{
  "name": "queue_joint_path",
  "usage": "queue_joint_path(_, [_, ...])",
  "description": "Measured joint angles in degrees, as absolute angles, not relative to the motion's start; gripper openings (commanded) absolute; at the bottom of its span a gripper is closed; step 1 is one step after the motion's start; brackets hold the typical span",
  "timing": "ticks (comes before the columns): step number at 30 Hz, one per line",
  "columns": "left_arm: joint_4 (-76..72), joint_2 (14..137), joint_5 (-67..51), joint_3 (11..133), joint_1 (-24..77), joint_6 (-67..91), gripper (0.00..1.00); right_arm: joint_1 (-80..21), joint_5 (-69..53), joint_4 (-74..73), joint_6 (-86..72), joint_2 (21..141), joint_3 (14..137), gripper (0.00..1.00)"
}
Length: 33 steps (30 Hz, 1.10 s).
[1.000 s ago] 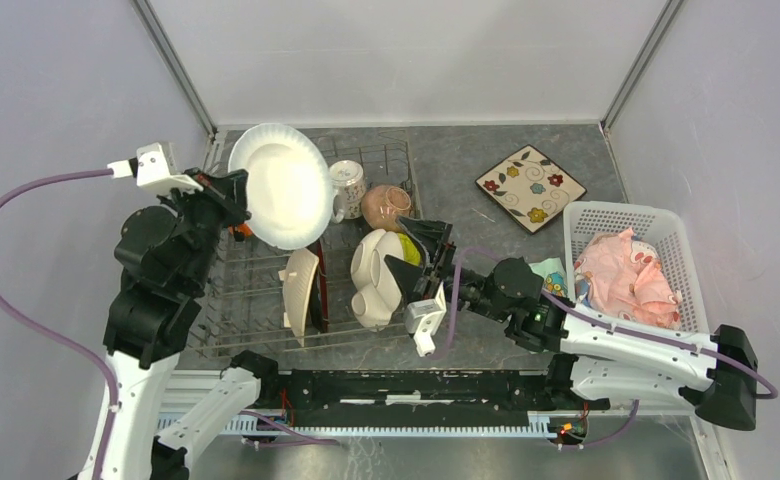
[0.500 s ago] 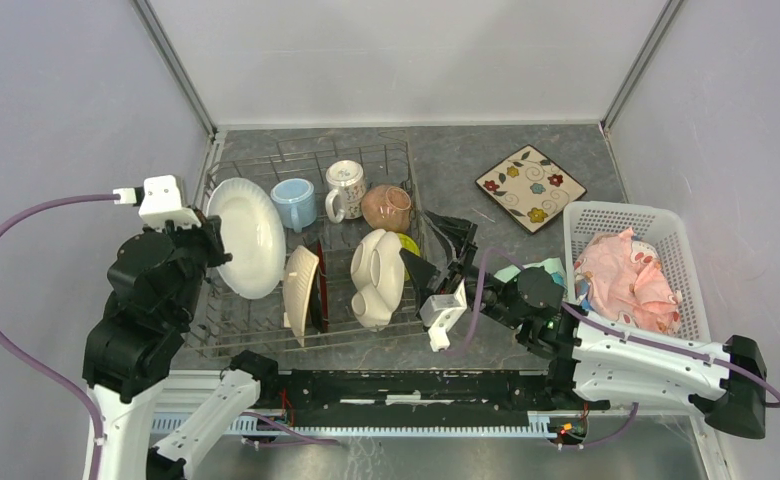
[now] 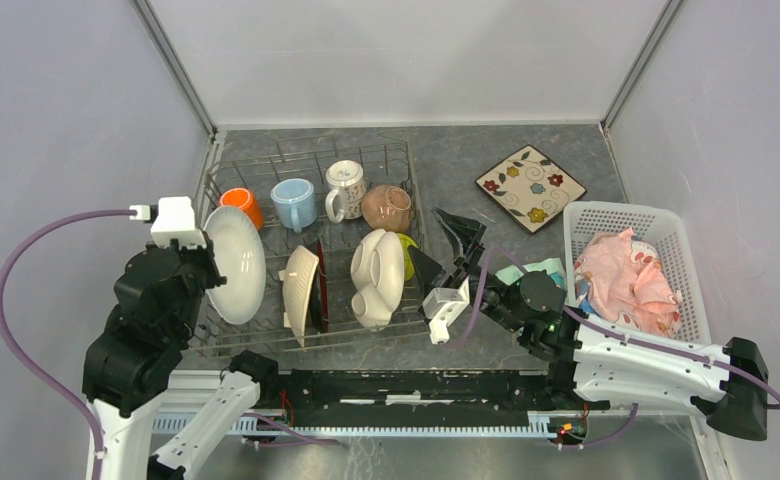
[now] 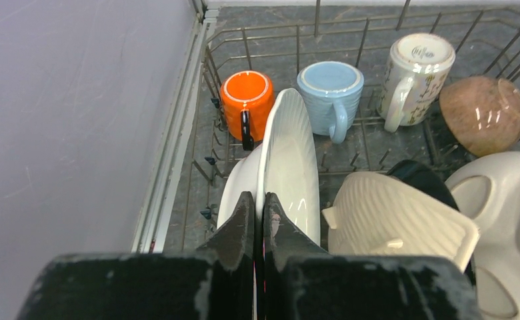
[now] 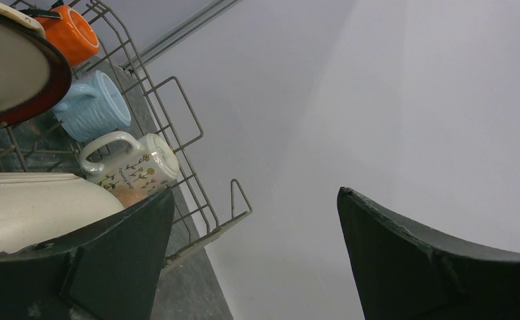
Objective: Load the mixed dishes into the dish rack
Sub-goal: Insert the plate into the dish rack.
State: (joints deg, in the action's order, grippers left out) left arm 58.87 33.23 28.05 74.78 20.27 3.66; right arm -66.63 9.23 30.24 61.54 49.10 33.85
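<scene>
Down comes the white plate (image 3: pixel 234 265), now on edge at the left end of the dish rack (image 3: pixel 311 150). The left gripper (image 4: pixel 259 207) pinches its rim tight while the right gripper (image 3: pixel 441 240) gapes empty alongside. Best seat it between tines before letting go.

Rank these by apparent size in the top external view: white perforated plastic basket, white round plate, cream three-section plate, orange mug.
Largest: white perforated plastic basket.
Next: white round plate and cream three-section plate. Both stand on edge and look too alike to rank.
Smallest: orange mug.
</scene>
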Motion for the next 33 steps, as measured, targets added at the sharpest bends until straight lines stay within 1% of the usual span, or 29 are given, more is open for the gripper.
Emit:
queue_joint_path(8, [58.7, 31.9, 26.3, 69.6, 20.3, -1.0, 0.02, -66.6, 9.8, 30.3, 61.5, 49.1, 33.3, 0.98])
queue_joint_path(16, [58.5, 31.6, 24.8, 64.6, 20.3, -1.4, 0.02, -66.6, 10.5, 30.3, 61.5, 48.9, 32.8, 0.98])
queue_joint_path(33, [58.0, 31.6, 24.4, 64.1, 20.3, -4.6, 0.02, -66.6, 10.7, 30.3, 61.5, 46.9, 32.0, 0.98])
